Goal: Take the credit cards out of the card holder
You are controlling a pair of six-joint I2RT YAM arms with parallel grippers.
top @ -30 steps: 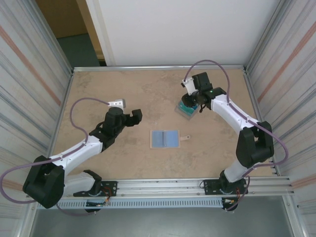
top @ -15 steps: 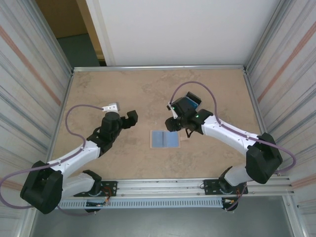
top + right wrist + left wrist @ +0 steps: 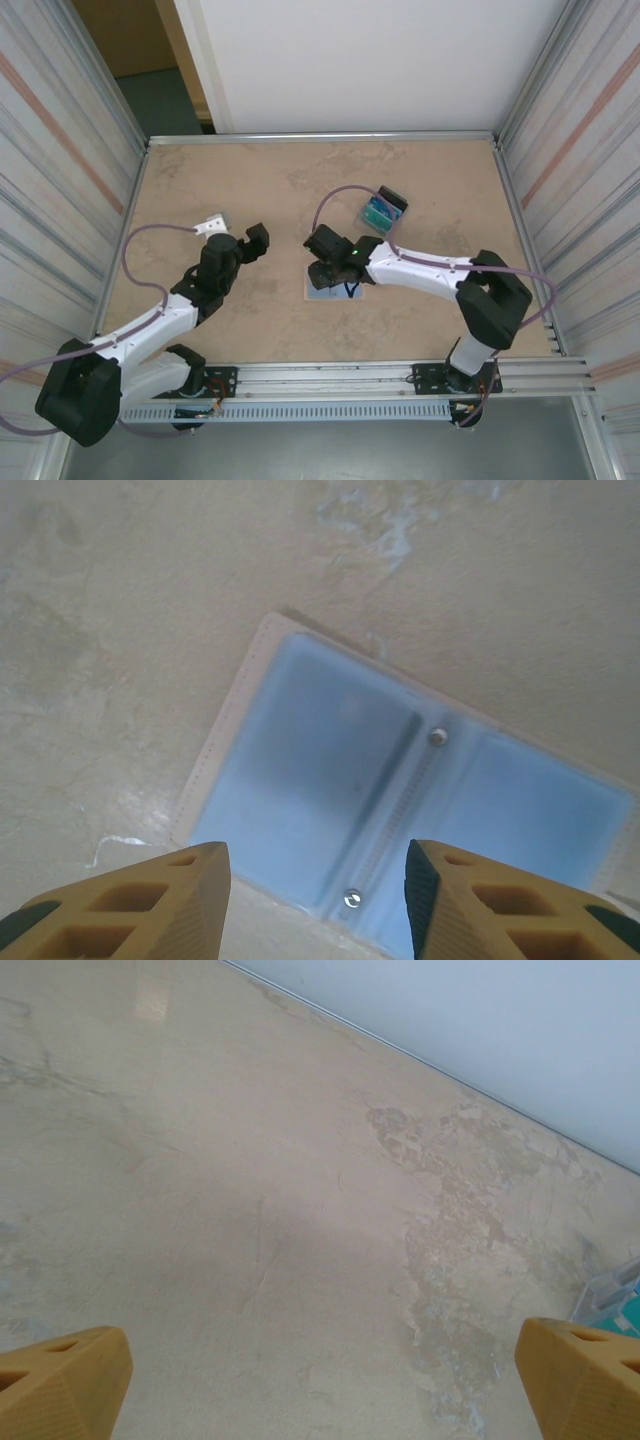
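The card holder (image 3: 400,790) lies spread open on the table, a tan wallet with pale blue inner panels and two metal studs along its spine. From above, my right gripper (image 3: 325,268) hovers over the left half of the card holder (image 3: 343,291) and covers most of it. Close up, my right gripper (image 3: 315,880) is open, its yellow fingers (image 3: 150,905) straddling the near edge with nothing between them. I cannot tell whether credit cards sit in the blue pockets. My left gripper (image 3: 256,240) is wide open over bare table to the left, also seen close up as left gripper (image 3: 320,1390).
A clear plastic tray (image 3: 381,210) holding teal and blue cards stands behind and to the right of the wallet; its corner (image 3: 612,1300) shows at the right edge of the left wrist view. Metal walls enclose the table on three sides.
My right arm swung from the clear tray at the back right down to above the card holder, its jaws widening a little. My left arm drew back slightly to the left.
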